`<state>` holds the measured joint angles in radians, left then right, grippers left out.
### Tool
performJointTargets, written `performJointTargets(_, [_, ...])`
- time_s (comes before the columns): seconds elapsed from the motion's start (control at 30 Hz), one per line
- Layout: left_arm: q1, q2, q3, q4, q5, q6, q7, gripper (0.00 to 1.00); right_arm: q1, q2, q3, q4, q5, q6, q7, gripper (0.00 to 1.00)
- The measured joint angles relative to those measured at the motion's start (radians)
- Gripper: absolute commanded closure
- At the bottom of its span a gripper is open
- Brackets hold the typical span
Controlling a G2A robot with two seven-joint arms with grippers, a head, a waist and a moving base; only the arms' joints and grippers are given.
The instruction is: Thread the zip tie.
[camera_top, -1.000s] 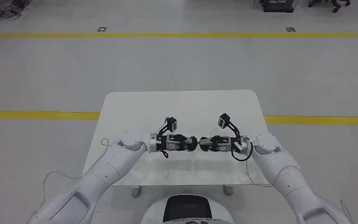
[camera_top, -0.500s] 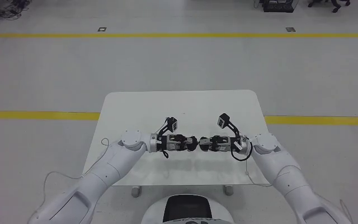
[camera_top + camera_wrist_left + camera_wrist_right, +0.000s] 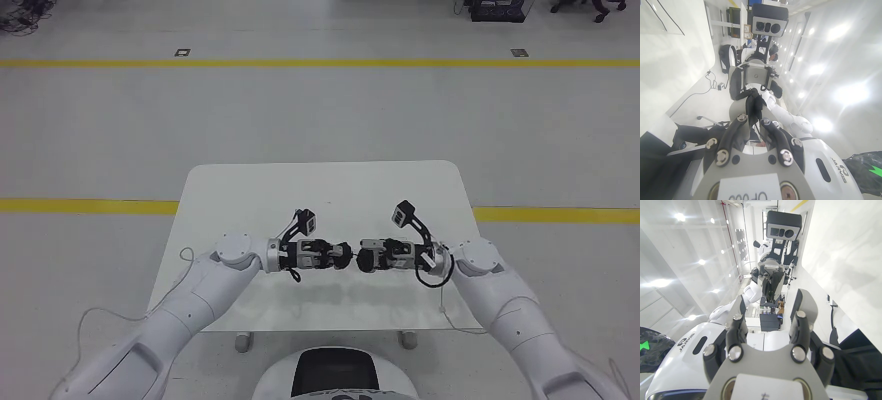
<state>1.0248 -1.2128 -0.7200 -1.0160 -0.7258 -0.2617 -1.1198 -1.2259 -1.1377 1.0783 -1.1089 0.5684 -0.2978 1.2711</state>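
Both arms meet fingertip to fingertip above the front middle of the white table (image 3: 320, 185). My left gripper (image 3: 342, 256) (image 3: 753, 103) is shut on a thin black zip tie (image 3: 770, 294), whose strands stick out past its fingertips toward the other arm. My right gripper (image 3: 363, 257) (image 3: 772, 298) faces it a short gap away. It is open, with its two fingers (image 3: 741, 306) spread wide and nothing between them. In the top view the tie is too small to make out.
The tabletop under the arms is bare, with its front edge (image 3: 300, 325) just below them. Grey floor with yellow lines (image 3: 320, 63) surrounds the table.
The right gripper has drawn back a little from the left one, so a small gap now shows where the fingertips were together. The left arm has stayed in place.
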Motion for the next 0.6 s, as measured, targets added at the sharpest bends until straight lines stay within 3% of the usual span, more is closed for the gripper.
performJointTargets(0.03, [0.001, 0.000, -0.001, 0.000, -0.001, -0.001, 0.002, 1.00, -0.002, 0.001, 0.001, -0.001, 0.002, -0.002, 0.002, 0.45])
performJointTargets(0.07, [0.002, 0.001, -0.003, 0.000, -0.003, -0.003, 0.003, 1.00, -0.004, 0.001, 0.003, -0.002, 0.006, -0.005, 0.006, 0.53])
performJointTargets(0.43, [0.007, -0.001, -0.008, 0.000, -0.017, -0.003, -0.001, 1.00, -0.010, -0.001, -0.003, 0.006, 0.029, -0.026, 0.023, 0.90])
performJointTargets(0.6, [0.005, -0.002, -0.008, 0.004, -0.020, -0.005, -0.006, 1.00, -0.003, -0.004, -0.014, 0.016, 0.032, -0.028, 0.020, 0.98])
